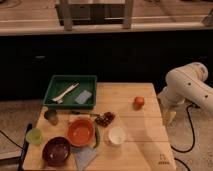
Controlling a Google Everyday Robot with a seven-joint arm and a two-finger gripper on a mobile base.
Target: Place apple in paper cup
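While white robot arm [187, 87] hangs past right edge of light wooden table [145, 150], pale gripper [170, 116] points down just beside that edge; spread or pressed together, cannot tell. Small round red-orange apple [138, 102] rests on tabletop near gripper. Small white paper cup [116, 135] stands upright, well apart from apple, just right of orange bowl [81, 132].

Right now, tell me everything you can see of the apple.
The apple is small, round and red-orange, seemingly whole. It rests on the wooden table toward its right rear, touching only the tabletop. The white paper cup stands apart, nearer the front edge. The gripper hangs just beyond the table's right edge, right of the apple, not touching it.
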